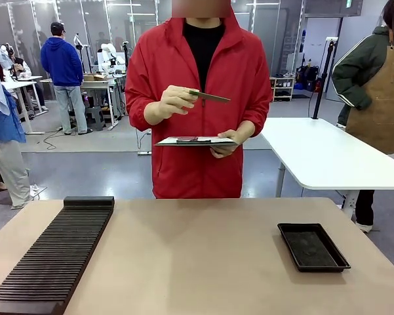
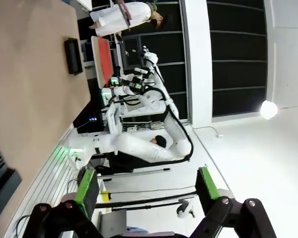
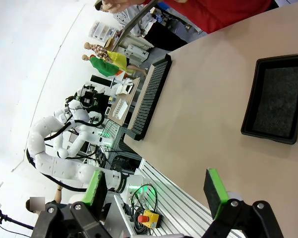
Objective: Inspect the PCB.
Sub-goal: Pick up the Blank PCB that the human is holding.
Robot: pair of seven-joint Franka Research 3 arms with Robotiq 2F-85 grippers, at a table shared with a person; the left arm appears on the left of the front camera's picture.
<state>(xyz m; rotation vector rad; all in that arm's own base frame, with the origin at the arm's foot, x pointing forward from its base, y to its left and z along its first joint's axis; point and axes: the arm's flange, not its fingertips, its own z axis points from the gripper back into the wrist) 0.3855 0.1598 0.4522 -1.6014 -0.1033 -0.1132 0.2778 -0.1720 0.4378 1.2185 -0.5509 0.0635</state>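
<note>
Across the table a person in a red jacket holds the PCB (image 1: pixel 210 97) edge-on in one raised hand (image 1: pixel 175 102), a thin green board at chest height. The other hand supports a dark clipboard (image 1: pixel 197 140) with white paper on it. My left gripper (image 2: pixel 146 191) is open with nothing between its green pads, pointing away from the table. My right gripper (image 3: pixel 156 186) is open and empty too, held back over the table's near edge, far from the black tray (image 3: pixel 275 99).
A shallow black tray (image 1: pixel 313 247) lies at the right of the tan table (image 1: pixel 197 256). A long black ribbed rack (image 1: pixel 56 256) runs along the left side. A white table (image 1: pixel 328 154) and a person in a brown apron stand behind right.
</note>
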